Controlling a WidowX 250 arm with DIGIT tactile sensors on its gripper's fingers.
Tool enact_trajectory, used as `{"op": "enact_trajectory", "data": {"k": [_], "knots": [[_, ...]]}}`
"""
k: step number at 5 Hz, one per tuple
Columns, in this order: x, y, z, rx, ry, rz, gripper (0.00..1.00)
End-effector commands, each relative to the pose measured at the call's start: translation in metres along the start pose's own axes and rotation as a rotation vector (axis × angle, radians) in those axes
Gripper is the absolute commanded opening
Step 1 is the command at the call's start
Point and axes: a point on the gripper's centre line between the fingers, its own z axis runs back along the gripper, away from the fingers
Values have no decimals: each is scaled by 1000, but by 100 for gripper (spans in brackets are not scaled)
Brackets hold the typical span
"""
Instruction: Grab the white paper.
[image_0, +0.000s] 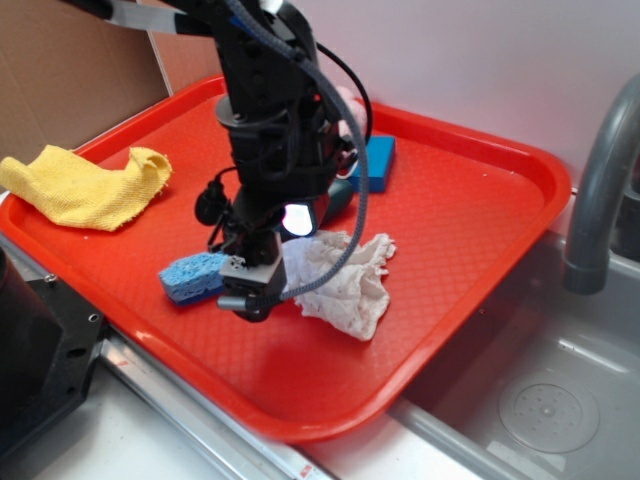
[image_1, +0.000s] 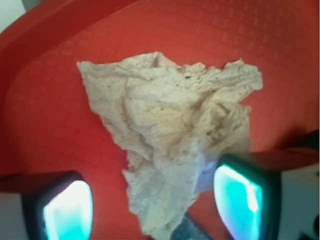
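One red tray (image_0: 480, 200) carries one white paper (image_0: 345, 280), crumpled and speckled, lying near the tray's middle. One hand (image_0: 250, 290) hangs low over the paper's left edge; in the wrist view its two fingers (image_1: 240, 197) stand spread apart, open, with the paper's lower tip lying between them and nothing gripped. One light blue sponge (image_0: 193, 275) lies just left of the hand. One darker blue block (image_0: 375, 163) sits behind the arm. One yellow cloth (image_0: 90, 185) drapes over the tray's left rim. A sink (image_0: 545, 400) lies at right.
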Motion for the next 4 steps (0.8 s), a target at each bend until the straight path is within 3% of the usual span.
{"op": "enact_trajectory", "data": {"k": [1, 2, 4], "knots": [[0, 17, -10, 17, 14, 77, 100], [-10, 8, -17, 18, 18, 112, 0], [-16, 26, -8, 38, 18, 206, 0]]}}
